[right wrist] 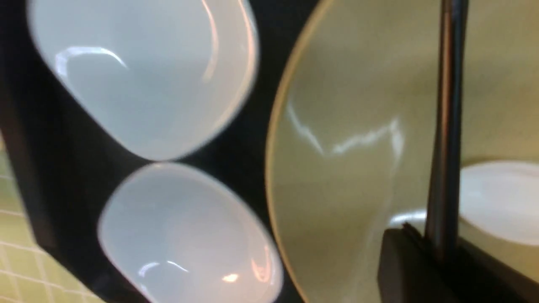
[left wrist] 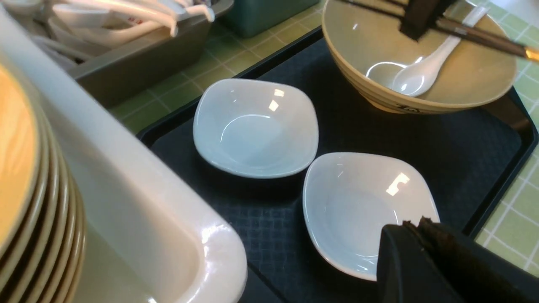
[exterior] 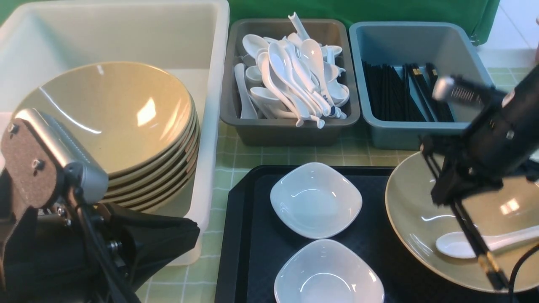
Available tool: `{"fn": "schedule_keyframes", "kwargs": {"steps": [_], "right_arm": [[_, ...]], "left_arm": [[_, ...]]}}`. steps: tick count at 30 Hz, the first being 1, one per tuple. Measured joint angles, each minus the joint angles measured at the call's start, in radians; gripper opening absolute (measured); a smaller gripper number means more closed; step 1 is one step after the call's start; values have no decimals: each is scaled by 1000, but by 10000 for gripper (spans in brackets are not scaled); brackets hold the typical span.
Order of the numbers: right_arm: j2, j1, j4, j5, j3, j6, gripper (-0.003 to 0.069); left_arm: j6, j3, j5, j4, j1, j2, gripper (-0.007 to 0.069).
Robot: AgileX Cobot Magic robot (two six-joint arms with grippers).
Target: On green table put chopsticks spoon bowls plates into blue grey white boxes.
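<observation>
Setting: green checked worktop (exterior: 236, 160) before a green backdrop; a black tray (exterior: 252, 210) lies at its near middle, and every place below is given from that tray
Beyond the tray: grey box (exterior: 286, 134) heaped with stored spoons (exterior: 294, 75); blue box (exterior: 391, 136) past the far right corner, with stored chopsticks (exterior: 387, 92) lying flat inside
Left of the tray: white box (exterior: 210, 139) with stacked bowls (exterior: 126, 118) leaning in it
On the tray: far dish (exterior: 316, 200) and near dish (exterior: 328, 273), both small, white and empty; olive bowl (exterior: 412, 210) at the right end, a loose spoon (exterior: 454, 246) lying in it
Right gripper (exterior: 444, 189): over the olive bowl; jaws closed on the chopstick pair (exterior: 480, 248), which slants down across the bowl and over the spoon's handle; whether the tips touch the bowl I cannot tell
Left gripper (left wrist: 421, 261): off the tray's near left side, close to the near dish; jaws closed on nothing
Step in hand: by my reading, clearing the chopstick pair from the olive bowl for the blue box
Next move calls for: a lift clear of the bowl's rim; a carry past the tray's far right corner; turning the pair to lie along the stored chopsticks; lowering before letting go; most of the pair hangs free of the jaws, so it may swing or slip
Left to sort: loose spoon for the grey box; bowl and dishes likely for the white box
</observation>
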Motion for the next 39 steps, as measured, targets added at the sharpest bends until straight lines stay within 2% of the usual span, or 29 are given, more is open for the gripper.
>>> {"fn": "schedule_keyframes", "kwargs": {"steps": [7,12,15,20,28,32,35,36,38,39], "right_arm": [[46,-58,87,-41,-206,-12,57],[218,-121,270,-82,-416,-47,57],[340,-148,328,-123,-536,-68,57],[520,-164,345,-230,-688,-101,57],[638,-164,344,-373,-711,-149,82],[652,-164,312,-385,-711,-169,148],[634,-167,261,-373,-712,-169,262],[630,-168,258,-368,-712,-169,276],[584,-169,209,-334,-712,-192,371],[579,-169,209,-330,-712,-195,371]], "left_arm": [[136,0,-11,-102,0,0,-1],[204,0,-31,-152,0,0,-1],[225,0,-32,-165,0,0,-1],[229,0,-34,-189,0,0,-1],[195,0,-31,-225,0,0,-1],[178,0,-14,-226,0,0,-1],[173,0,10,-226,0,0,-1],[173,0,11,-226,0,0,-1],[172,0,34,-226,0,0,-1],[172,0,38,-226,0,0,-1]]}}
